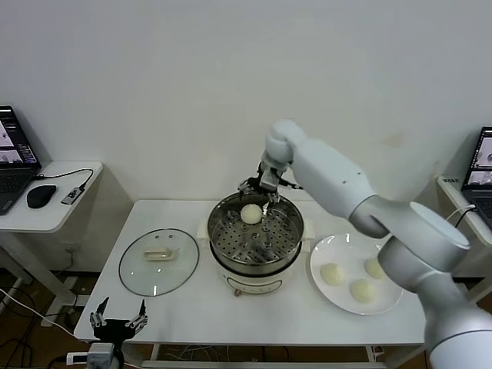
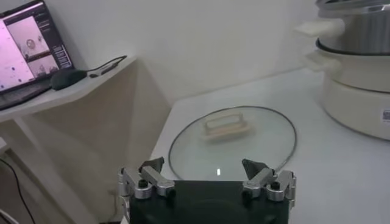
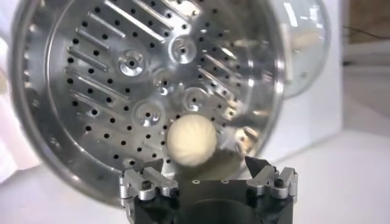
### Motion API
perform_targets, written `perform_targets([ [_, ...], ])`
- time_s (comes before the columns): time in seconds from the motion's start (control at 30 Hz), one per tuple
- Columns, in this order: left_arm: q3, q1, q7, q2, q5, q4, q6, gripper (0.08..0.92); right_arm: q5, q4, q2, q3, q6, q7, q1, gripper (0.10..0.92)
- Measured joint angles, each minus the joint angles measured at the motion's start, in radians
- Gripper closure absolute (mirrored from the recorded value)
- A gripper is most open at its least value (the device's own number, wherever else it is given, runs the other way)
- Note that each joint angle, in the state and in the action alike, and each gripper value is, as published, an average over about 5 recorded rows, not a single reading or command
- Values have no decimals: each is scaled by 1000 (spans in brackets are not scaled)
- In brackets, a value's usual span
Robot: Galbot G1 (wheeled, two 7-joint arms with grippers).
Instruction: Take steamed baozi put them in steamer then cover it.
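One steamed baozi (image 1: 250,214) (image 3: 192,140) lies free on the perforated tray at the back of the steamer (image 1: 257,270) (image 3: 122,91). Just above and behind it hangs my right gripper (image 1: 262,192) (image 3: 204,163), open, its fingers wide of the bun and holding nothing. Three more baozi (image 1: 332,274) rest on the white plate (image 1: 330,247) to the steamer's right. The cover (image 1: 146,273) (image 2: 244,152), a glass lid with a cream handle, lies flat on the table to the steamer's left. Low at the table's front left corner, my left gripper (image 1: 118,319) (image 2: 204,164) is parked, open and empty.
A side desk (image 1: 54,207) with a laptop and a mouse stands at the far left, beyond the table. Another laptop (image 1: 483,165) sits at the far right. The wall runs close behind the steamer.
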Motion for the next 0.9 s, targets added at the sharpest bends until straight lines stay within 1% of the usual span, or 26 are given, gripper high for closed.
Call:
perform_targets([
  [0.2,6,3,11,8,-9,-17,11,177,190,120,-154,-67,-266,-9,76,203],
  [0.4,16,6,24,14,-17,-39,24,177,301,248,-324,-97,-558,-33,98,203],
  [0.5,22,7,31,16,-21,-50,31,177,325,311,-411,-96,-684,-50,83,203],
  [0.6,27,9,37,19,-29,-60,41,177,332,370,-489,-80,-778,-65,47,203],
  [0.77,32,14,40,16,-38,-73,53,177,317,450,-591,-18,-882,-81,-52,203],
  [0.9,33,22,40,16,-37,-74,55,177,294,495,-637,37,-933,-91,-151,203],
])
